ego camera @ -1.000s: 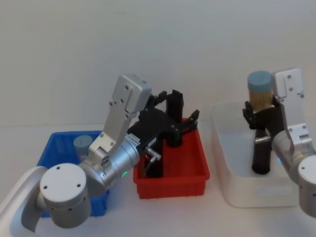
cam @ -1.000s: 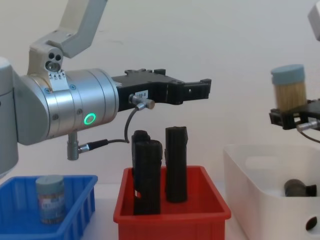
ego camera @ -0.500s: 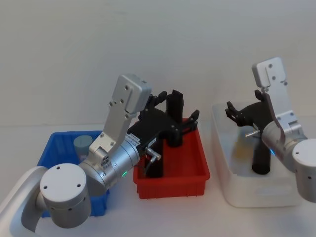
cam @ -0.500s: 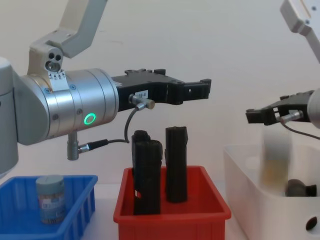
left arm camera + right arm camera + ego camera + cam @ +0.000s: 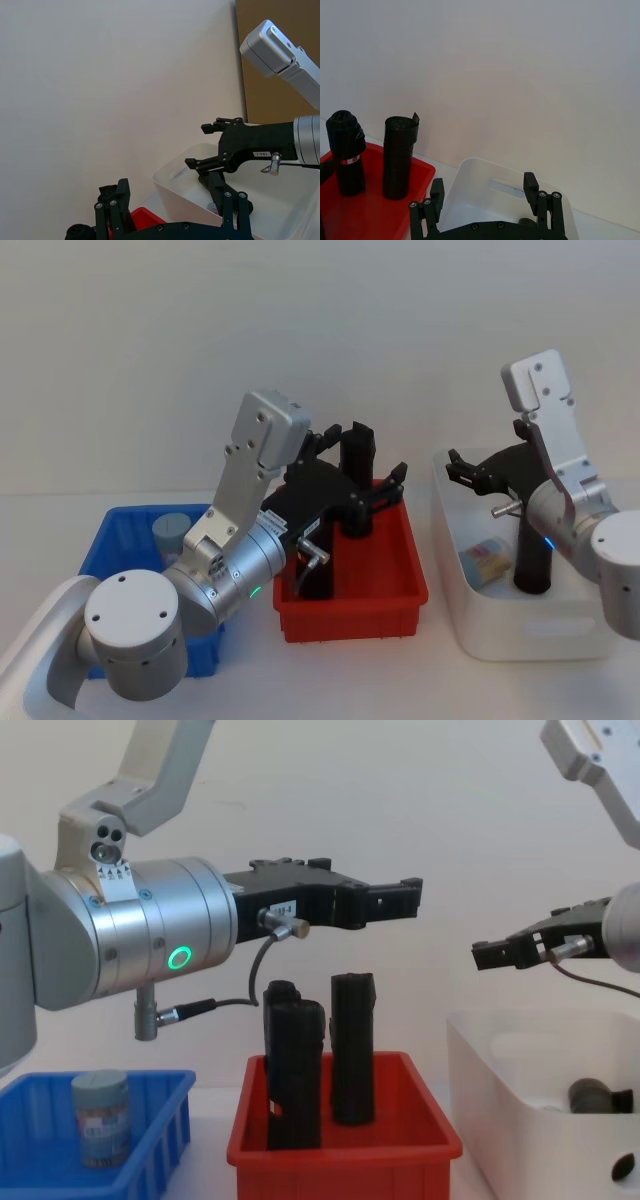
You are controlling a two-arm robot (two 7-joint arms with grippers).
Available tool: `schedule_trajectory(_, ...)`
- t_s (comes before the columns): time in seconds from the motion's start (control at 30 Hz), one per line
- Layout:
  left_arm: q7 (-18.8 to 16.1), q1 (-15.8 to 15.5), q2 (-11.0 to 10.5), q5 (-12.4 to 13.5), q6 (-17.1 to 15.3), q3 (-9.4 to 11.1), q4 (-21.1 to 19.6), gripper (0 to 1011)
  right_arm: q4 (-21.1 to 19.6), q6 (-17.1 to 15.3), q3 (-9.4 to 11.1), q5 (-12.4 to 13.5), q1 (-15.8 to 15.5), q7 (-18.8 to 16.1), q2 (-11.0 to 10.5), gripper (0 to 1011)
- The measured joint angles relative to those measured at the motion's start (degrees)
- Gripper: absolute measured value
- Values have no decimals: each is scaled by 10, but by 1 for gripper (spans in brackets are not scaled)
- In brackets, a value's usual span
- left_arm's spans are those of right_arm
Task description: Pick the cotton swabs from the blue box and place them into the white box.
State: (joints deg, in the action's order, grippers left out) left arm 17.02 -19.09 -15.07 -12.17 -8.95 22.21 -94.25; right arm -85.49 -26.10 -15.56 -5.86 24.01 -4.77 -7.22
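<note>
Plain white wall behind, pale tabletop below. Largest on it, the white box (image 5: 470, 630) at about 3 o'clock in the head view, holding one tub of the cotton swabs (image 5: 486, 560) lying on its side beside a black block (image 5: 533, 558) lying down. Above that box, at roughly 2 o'clock, the right gripper (image 5: 459, 467), fingers spread apart and holding nothing, pointing toward the middle. At the centre, a red bin (image 5: 352, 612) with two tall black blocks (image 5: 351, 1047) standing upright. Over it, the left gripper (image 5: 412, 897), hanging level; its fingers are apart. At 8 o'clock, the blue box (image 5: 112, 540), with a second tub of cotton swabs (image 5: 101, 1118) standing upright inside.
</note>
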Motion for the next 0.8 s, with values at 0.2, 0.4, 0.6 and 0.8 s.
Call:
schedule_trajectory(0.2, 0, 0, 0, 0, 0, 0, 0, 1004, 0, -4, 0, -2, 3, -5, 0, 1002)
schedule_trajectory(0.4, 0, 0, 0, 0, 0, 0, 0, 1004, 1, -6, -1, -4, 4, -8, 1, 1002)
schedule_trajectory(0.6, 0, 0, 0, 0, 0, 0, 0, 1004, 1, -7, -1, -4, 5, -10, 1, 1002)
schedule_trajectory(0.8, 0, 0, 0, 0, 0, 0, 0, 1004, 1, -8, -1, -5, 5, -11, 1, 1002)
